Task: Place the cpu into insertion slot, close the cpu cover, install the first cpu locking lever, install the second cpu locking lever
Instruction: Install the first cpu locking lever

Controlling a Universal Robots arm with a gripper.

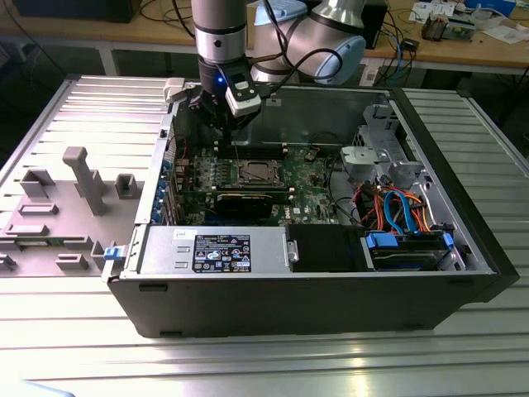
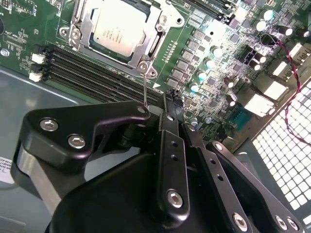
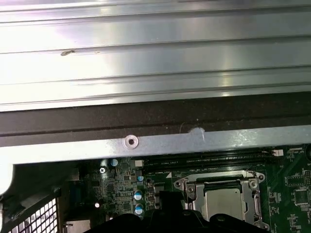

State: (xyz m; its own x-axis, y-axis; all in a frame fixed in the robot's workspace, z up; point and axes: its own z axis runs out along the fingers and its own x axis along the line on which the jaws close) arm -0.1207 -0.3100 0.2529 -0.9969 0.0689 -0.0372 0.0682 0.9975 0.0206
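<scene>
Nearest to us in the second wrist view is the gripper [image 2: 171, 104], its black links filling the foreground; the finger ends meet at one dark point, so we read the jaws as closed, with nothing between them. Just past the tips run the long black memory slots [image 2: 92, 73]. Beyond those sits the cpu [image 2: 119, 33], silver top up, lying in the insertion slot [image 2: 155, 44] with the cpu cover [image 2: 92, 22] folded down around it. A thin locking lever [image 2: 145, 90] stands up from the socket's near corner, close beside the fingers. In the exterior view we see the gripper [image 1: 221, 124] hanging inside the open computer case [image 1: 331, 298], above the socket [image 1: 253, 173].
</scene>
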